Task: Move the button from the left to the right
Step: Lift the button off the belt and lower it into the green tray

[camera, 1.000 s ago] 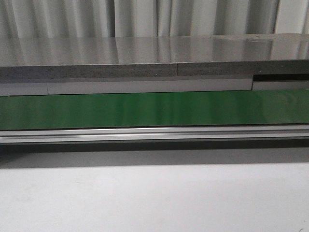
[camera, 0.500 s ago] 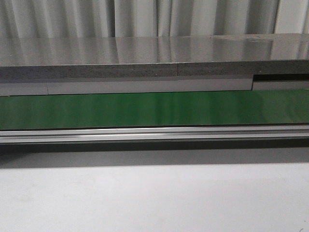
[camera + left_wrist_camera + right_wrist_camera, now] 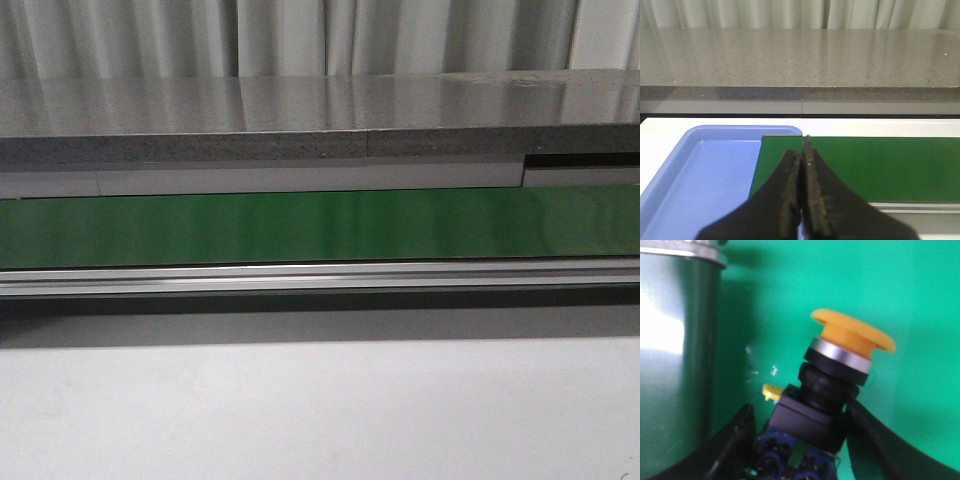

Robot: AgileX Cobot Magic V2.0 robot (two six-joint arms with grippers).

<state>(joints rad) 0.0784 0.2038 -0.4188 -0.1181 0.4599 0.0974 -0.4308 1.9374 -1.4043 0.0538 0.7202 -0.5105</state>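
In the right wrist view the button has an orange mushroom top, a silver ring, a black body and a blue base. It sits tilted between the black fingers of my right gripper, which press on both sides of its base over green belt. The left wrist view has my left gripper shut with nothing in it, over the seam between a blue tray and the green belt. Neither gripper nor the button appears in the front view.
The blue tray lies at one end of the green belt. The belt runs across the front view, behind a metal rail and in front of a grey counter. A shiny roller stands beside the button.
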